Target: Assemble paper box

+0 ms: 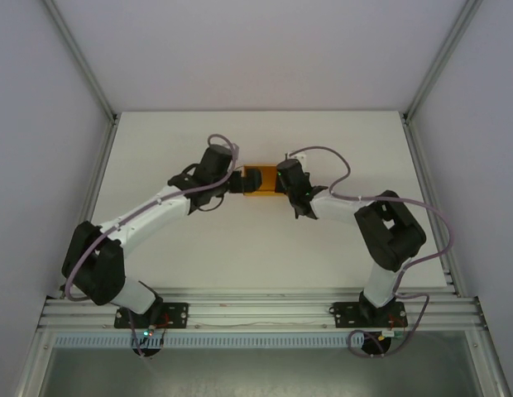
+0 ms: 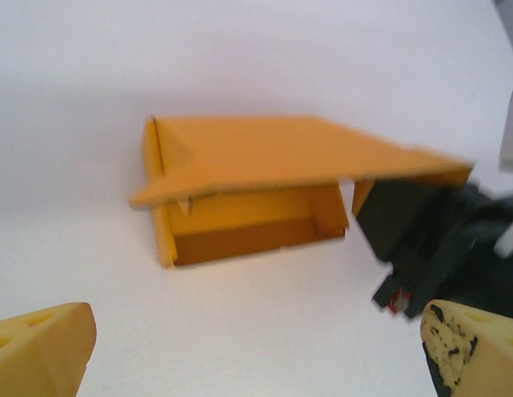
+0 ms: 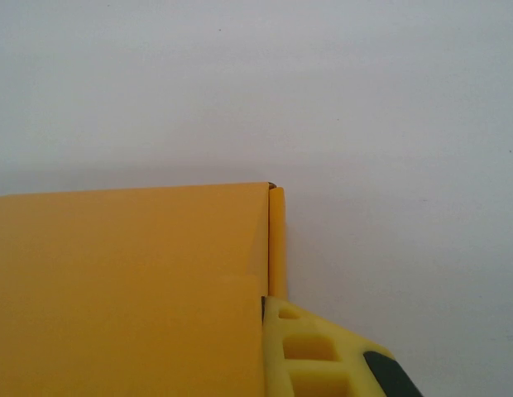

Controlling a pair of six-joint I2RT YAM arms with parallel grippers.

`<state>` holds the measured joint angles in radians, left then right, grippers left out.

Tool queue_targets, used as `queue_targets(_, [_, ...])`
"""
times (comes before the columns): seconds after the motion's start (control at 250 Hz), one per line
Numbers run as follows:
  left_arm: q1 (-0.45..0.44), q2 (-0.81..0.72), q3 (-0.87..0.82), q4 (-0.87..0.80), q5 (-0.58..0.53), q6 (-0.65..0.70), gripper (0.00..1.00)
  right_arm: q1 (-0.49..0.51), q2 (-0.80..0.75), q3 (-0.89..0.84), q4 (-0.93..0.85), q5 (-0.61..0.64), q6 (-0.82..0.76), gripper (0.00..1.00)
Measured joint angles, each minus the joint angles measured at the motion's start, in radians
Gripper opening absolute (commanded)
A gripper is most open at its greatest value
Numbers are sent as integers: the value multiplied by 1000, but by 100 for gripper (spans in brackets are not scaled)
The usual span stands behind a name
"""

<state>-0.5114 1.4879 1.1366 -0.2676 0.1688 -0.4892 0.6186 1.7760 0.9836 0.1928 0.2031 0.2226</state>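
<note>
Lid (image 2: 281, 149) up, wants closing.
Paper box (image 1: 261, 179) mid-table, my 12 o'clock. L gripper (image 2: 256, 343) wide apart, off it; R gripper (image 1: 280, 182) together, pinching 3 o'clock end, I reckon. I'd press lid flat w/ L, R steadying.

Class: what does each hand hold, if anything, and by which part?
Right hand appears to pinch the orange-yellow card box by its end wall; the open left hand holds nothing.
</note>
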Motion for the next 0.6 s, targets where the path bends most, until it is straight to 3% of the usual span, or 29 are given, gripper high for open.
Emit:
queue_targets(0.14, [109, 25, 84, 3, 35, -28, 100, 3, 0, -9, 14, 8, -34, 0])
queue_targets(0.244, [167, 138, 196, 2, 67, -34, 100, 5, 2, -10, 18, 10, -45, 0])
queue_targets(0.408, [189, 384, 368, -6, 184, -33, 95, 6, 3, -9, 18, 15, -45, 0])
queue_targets(0.6, [189, 509, 346, -8, 304, -38, 85, 7, 3, -13, 18, 19, -43, 5])
